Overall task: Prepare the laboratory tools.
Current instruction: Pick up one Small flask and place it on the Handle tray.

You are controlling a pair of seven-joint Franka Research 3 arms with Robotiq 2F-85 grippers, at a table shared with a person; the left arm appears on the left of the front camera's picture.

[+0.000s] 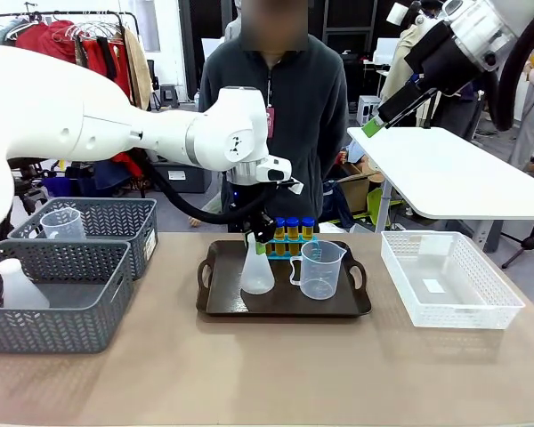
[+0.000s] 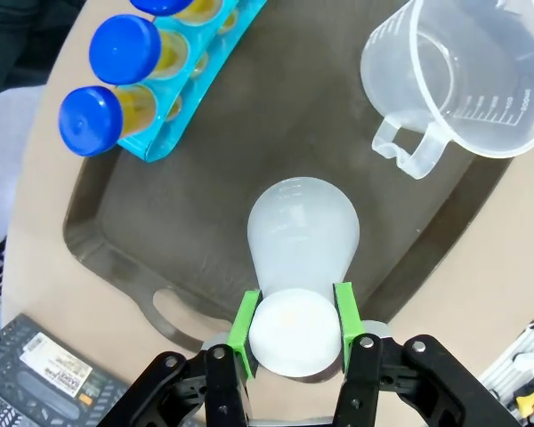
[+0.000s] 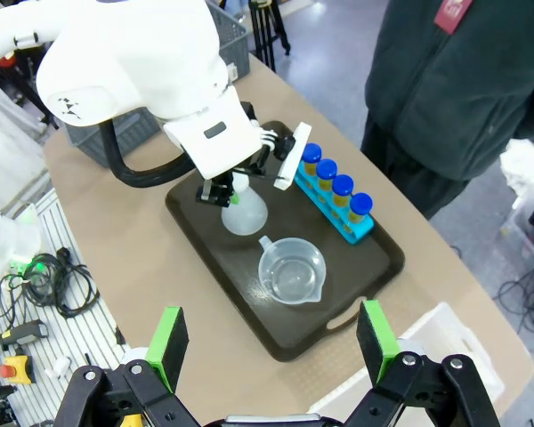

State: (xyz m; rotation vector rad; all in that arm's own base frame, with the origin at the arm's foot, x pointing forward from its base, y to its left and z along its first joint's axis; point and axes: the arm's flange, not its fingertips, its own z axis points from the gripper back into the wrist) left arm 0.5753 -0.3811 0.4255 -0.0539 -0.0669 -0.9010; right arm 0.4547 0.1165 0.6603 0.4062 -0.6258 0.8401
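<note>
A dark tray (image 1: 285, 304) holds a white conical flask (image 1: 256, 272), a clear handled beaker (image 1: 320, 269) and a blue rack (image 1: 289, 246) of yellow blue-capped test tubes (image 1: 294, 228). My left gripper (image 2: 295, 327) is shut on the neck of the flask (image 2: 303, 238), green pads on both sides, while the flask stands upright with its base on the tray (image 2: 116, 240). The beaker (image 2: 463, 80) and test tubes (image 2: 125, 49) lie just beyond it. High at the back right hangs my right gripper (image 1: 371, 127). In its own view the right gripper (image 3: 274, 342) is open short of the tray (image 3: 365, 267).
Two grey mesh baskets (image 1: 116, 233) on the left hold another beaker (image 1: 62, 222) and another flask (image 1: 18, 286). A white lattice basket (image 1: 449, 280) sits right of the tray. A person (image 1: 267, 116) stands at the far edge. A white table (image 1: 454, 173) is behind right.
</note>
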